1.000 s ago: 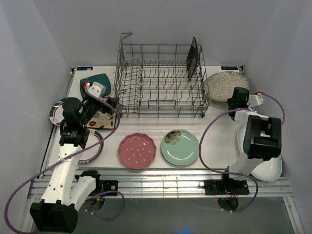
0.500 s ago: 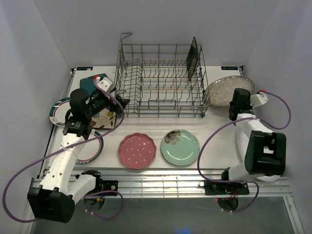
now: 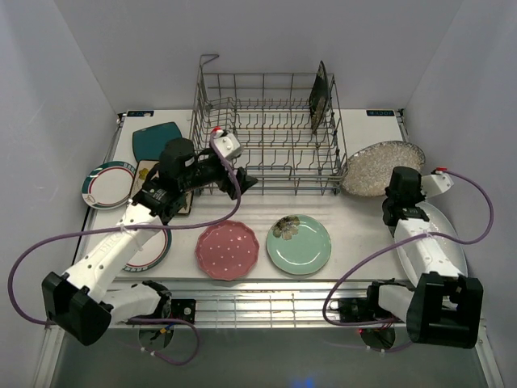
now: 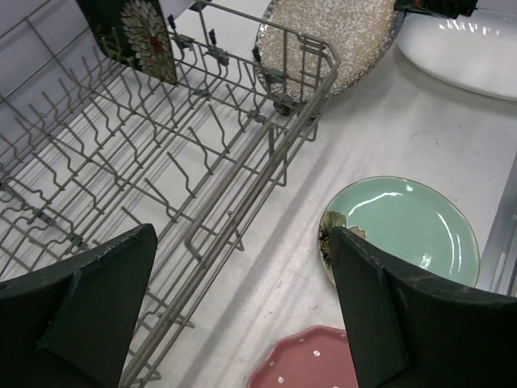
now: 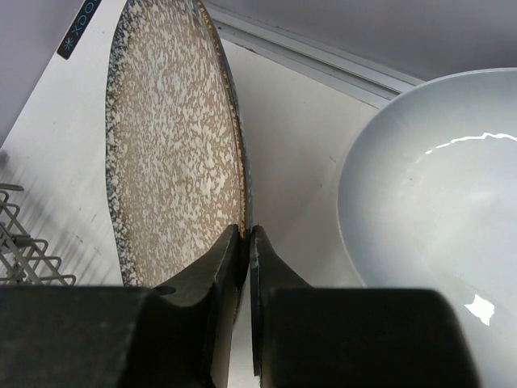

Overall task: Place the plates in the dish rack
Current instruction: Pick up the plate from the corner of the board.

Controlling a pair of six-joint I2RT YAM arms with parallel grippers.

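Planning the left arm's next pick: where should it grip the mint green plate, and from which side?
Probably its rim on the side facing the dish rack, from above, one finger inside, one outside. The mint green plate lies flat, and the pink dotted plate crowds its left edge.

Grey wire dish rack at the table's rear, with a dark floral square plate upright in its right rear corner. Left gripper hovers at the rack's front edge; right gripper sits on the near rim of a tilted speckled silver round plate just right of the rack. Pink dotted round plate and mint green round plate lie flat, side by side, in front.
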